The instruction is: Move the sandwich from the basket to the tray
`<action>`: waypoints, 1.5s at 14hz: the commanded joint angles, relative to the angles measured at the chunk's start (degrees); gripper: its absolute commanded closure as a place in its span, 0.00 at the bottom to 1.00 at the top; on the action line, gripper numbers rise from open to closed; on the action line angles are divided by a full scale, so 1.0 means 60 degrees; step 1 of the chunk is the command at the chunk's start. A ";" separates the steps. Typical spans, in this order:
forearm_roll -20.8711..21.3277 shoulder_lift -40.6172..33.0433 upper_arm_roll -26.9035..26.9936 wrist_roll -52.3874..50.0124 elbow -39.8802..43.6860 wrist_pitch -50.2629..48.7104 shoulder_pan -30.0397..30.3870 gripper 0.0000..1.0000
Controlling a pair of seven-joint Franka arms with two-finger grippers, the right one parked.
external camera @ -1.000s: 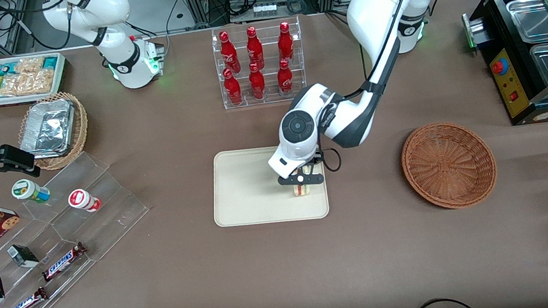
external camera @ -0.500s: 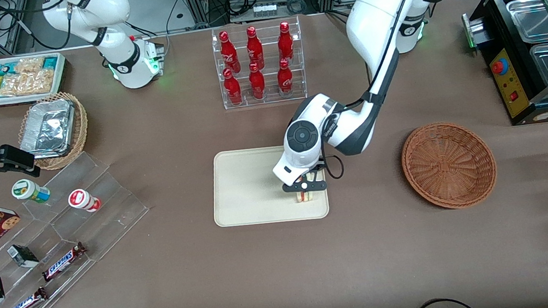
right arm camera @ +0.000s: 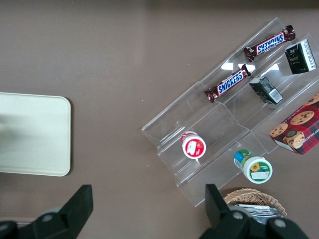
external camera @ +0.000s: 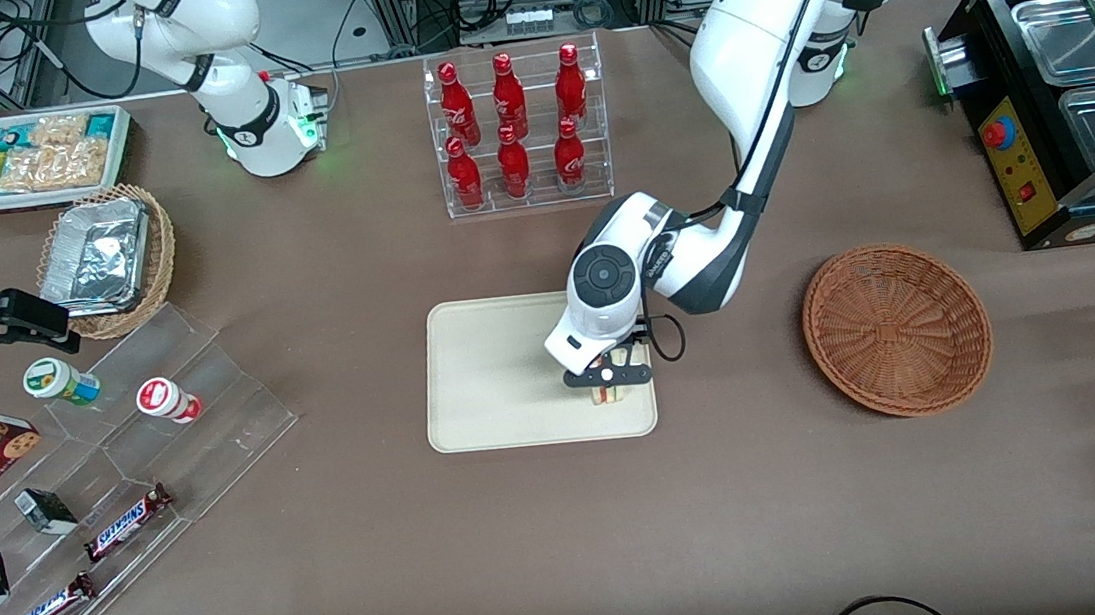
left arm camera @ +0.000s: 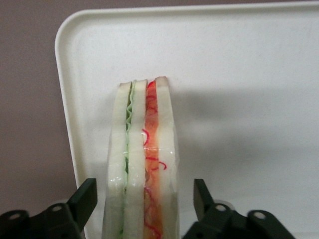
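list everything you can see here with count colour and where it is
sandwich: 1, white bread with red and green filling, standing on edge on the tray
tray: 1, cream, mid table
basket: 1, reddish-brown wicker, no contents, toward the working arm's end
cola bottles: 6, red, in a clear rack
foil containers: silver stack, in a tan wicker basket, toward the parked arm's end
snack bin: 1, white, holding packets
Snickers bars: 2, brown, on a clear stepped stand
gripper: 1, black fingers, open, either side of the sandwich, over the tray
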 commanded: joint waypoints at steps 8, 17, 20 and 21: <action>-0.0109 -0.3017 0.0150 -0.0015 -0.0078 -0.3304 0.1603 0.00; 0.0695 -0.5947 0.0208 0.0392 -0.1731 -0.3907 0.4432 0.00; 0.0697 -0.6345 0.0208 0.2353 -0.1895 -0.4344 0.5077 0.00; 0.0697 -0.6447 0.0223 0.2663 -0.1880 -0.4492 0.5122 0.00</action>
